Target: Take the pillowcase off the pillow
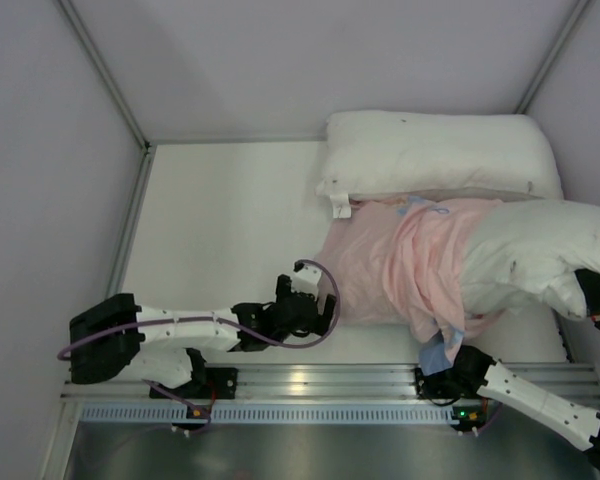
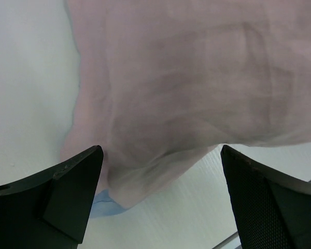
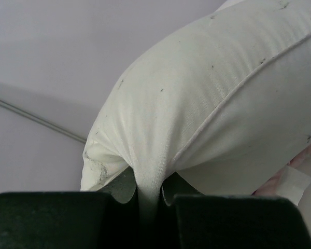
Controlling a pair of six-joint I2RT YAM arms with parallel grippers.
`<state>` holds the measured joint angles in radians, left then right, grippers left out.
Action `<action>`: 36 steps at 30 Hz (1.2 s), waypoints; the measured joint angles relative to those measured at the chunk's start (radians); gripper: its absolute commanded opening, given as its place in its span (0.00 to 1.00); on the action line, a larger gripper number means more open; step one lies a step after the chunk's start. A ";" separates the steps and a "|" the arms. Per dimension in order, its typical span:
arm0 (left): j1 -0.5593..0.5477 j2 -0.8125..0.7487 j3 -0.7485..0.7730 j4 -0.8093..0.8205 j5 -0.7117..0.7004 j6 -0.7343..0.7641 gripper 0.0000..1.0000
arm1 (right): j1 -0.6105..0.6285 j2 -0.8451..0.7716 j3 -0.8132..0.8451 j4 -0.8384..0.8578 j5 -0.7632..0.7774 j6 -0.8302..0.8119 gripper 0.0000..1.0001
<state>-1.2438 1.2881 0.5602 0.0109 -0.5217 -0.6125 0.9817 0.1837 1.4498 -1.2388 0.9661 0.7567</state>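
My right gripper (image 3: 150, 193) pinches a fold of the pillow (image 3: 207, 93), which sticks half out of the pillowcase (image 1: 380, 265) on the right. Left gripper (image 2: 160, 155) spread wide at its pink near-left corner.

The table (image 1: 220, 230) is a plain white surface with a ribbed metal rail (image 1: 310, 380) running along its near edge. On its right half lies the pillowcase (image 1: 380, 265), pale pink side up, flat and rumpled at its left end, with a sliver of light blue showing at its near edge. Along the far edge lies a second white pillow (image 1: 430, 155), its small white tag (image 1: 341, 207) just beside the pillowcase's far left corner. The pillow (image 1: 535, 250) bulges out of the case at the right; whether it rests on the table cannot be told.
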 measured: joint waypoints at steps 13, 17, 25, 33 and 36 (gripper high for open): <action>0.000 0.146 -0.008 0.100 0.118 0.054 0.51 | 0.000 -0.007 0.019 -0.026 -0.026 0.006 0.00; 0.002 0.143 -0.007 0.081 0.094 0.024 0.00 | 0.000 -0.007 0.019 -0.027 -0.026 0.006 0.00; 0.005 -0.069 0.020 -0.156 -0.006 -0.093 0.00 | 0.000 -0.007 0.019 -0.027 -0.026 0.007 0.00; 0.005 -0.574 0.145 -0.489 -0.098 -0.156 0.00 | 0.003 -0.009 0.019 -0.027 -0.025 0.013 0.00; 0.003 -0.745 0.245 -0.628 -0.129 -0.168 0.00 | 0.005 -0.010 0.018 -0.027 -0.037 0.021 0.00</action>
<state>-1.2404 0.5430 0.8055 -0.6174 -0.6506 -0.7803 0.9871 0.1738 1.4673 -1.2655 0.9291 0.7780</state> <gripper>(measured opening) 0.024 0.045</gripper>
